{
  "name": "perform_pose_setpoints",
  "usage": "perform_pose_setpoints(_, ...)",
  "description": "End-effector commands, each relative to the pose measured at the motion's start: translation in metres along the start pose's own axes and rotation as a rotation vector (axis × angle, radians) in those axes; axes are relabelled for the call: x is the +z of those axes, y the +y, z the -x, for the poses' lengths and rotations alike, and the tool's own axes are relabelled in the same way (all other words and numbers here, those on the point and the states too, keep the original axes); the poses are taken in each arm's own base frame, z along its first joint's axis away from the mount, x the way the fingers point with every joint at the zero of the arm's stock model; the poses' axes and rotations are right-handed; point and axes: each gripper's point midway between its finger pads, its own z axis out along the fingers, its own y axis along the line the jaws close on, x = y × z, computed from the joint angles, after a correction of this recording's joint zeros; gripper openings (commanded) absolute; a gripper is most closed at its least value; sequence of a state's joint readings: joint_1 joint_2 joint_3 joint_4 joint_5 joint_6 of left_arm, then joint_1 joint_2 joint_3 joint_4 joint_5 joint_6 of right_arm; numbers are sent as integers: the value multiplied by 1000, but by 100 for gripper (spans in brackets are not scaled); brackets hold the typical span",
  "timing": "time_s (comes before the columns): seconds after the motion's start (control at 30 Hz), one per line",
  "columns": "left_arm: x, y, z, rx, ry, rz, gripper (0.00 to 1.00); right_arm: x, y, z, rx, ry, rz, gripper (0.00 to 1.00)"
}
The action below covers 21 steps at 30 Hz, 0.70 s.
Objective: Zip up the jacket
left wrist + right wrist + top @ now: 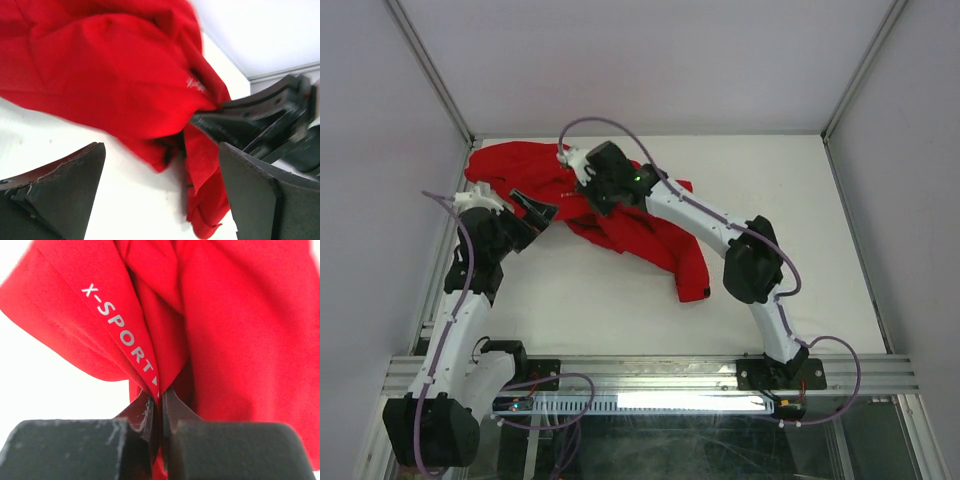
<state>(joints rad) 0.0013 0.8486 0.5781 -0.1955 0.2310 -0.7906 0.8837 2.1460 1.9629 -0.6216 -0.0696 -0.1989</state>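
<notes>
Red jacket (645, 240) is lying crumpled on the table's (620, 310) far-left part, w/ one sleeve trailing toward the centre. R gripper (159, 399) is pinching a red fold, jaws almost fully closed w/ fabric squeezed between them, right by the white X-SPORT lettering (120, 335); cloth is bunching up at that pinch. L gripper (160, 150) is sitting wide open just beside the jacket's left side, gripping nothing, fingers (75, 180) spread w/ red cloth showing beyond the gap. In top view both grippers are working close together at the jacket's left half. Zipper state: can't tell.
</notes>
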Motion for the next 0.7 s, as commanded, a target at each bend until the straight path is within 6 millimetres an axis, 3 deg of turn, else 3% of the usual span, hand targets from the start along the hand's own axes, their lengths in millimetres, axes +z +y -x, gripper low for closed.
perform_pose_setpoints(0.0, -40, -78, 64, 211, -159, -148, 99, -168, -54, 150, 153, -466, -152, 0)
perform_pose_setpoints(0.1, -65, -112, 91, 306, -235, -193, 99, -250, -84, 176, 266, -629, -185, 0)
perform_pose_setpoints(0.13, -71, -120, 97, 329, -246, -200, 99, -265, -87, 179, 297, -658, -173, 0)
perform_pose_setpoints(0.17, -75, -127, 101, 351, -249, -208, 99, -290, -102, 176, 340, -694, -192, 0)
perform_pose_setpoints(0.2, -81, -136, 105, 371, -251, -223, 99, -303, -116, 169, 383, -704, -218, 0)
perform_pose_setpoints(0.3, -77, -140, 98, 389, -196, -247, 99, -326, -165, 127, 537, -689, -320, 0)
perform_pose_setpoints(0.4, -58, -126, 80, 359, -104, -242, 99, -319, -209, 63, 711, -633, -391, 0)
perform_pose_setpoints(0.47, -44, -114, 64, 324, -37, -243, 99, -302, -231, 16, 805, -559, -427, 4)
perform_pose_setpoints(0.5, -37, -108, 56, 307, -3, -247, 99, -286, -239, -13, 852, -502, -444, 13)
perform_pose_setpoints(0.6, -18, -91, 35, 261, 62, -237, 99, -264, -261, -81, 964, -373, -528, 55)
perform_pose_setpoints(0.67, -5, -81, 17, 239, 110, -224, 99, -260, -262, -111, 985, -316, -564, 71)
